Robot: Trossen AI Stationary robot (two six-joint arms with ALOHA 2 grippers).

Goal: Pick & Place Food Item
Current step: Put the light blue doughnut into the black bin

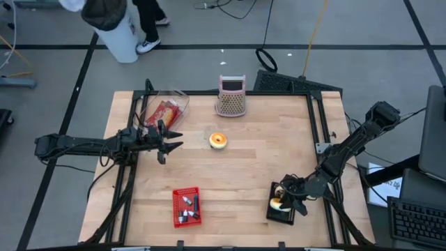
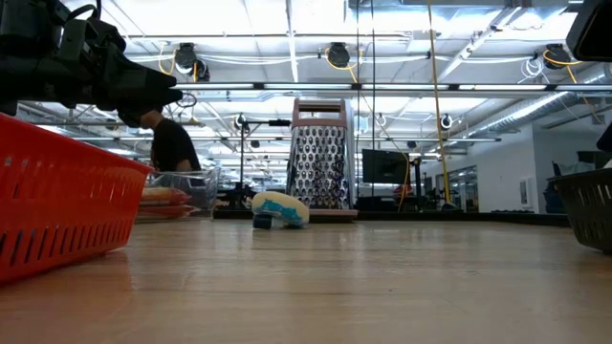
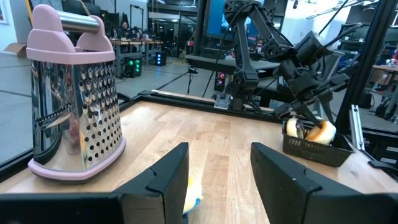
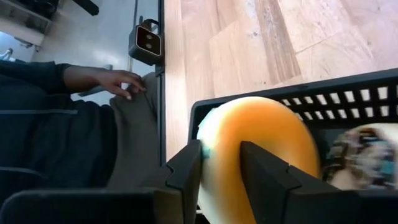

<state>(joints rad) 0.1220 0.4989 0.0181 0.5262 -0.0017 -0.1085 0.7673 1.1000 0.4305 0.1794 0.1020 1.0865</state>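
A round orange-and-white food item (image 4: pixel 273 124) lies in the black basket (image 4: pixel 348 93) at the table's near right, beside a paler item (image 4: pixel 367 155). My right gripper (image 4: pixel 221 165) slants down into that basket (image 1: pixel 282 216), its fingers a little apart, right at the orange item. A similar food item (image 1: pixel 218 140) rests on the bare wood at the table's middle. My left gripper (image 1: pixel 167 143) hangs level and open to its left, clear of it, with the item (image 3: pixel 193 196) showing between its fingers. My right gripper comes slanting down from the table's right at the orange-and-white item (image 4: pixel 214 155), which lies in the black basket and is wider than the gap between the fingers (image 4: pixel 267 174). I cannot tell whether the fingers touch it.
A pink-framed grater (image 1: pixel 231 95) stands at the far edge, with a clear tub of red food (image 1: pixel 166 111) to its left. A red basket (image 1: pixel 186 207) sits near the front edge. A person's hand (image 4: pixel 106 81) and lap show just beyond the table's front edge.
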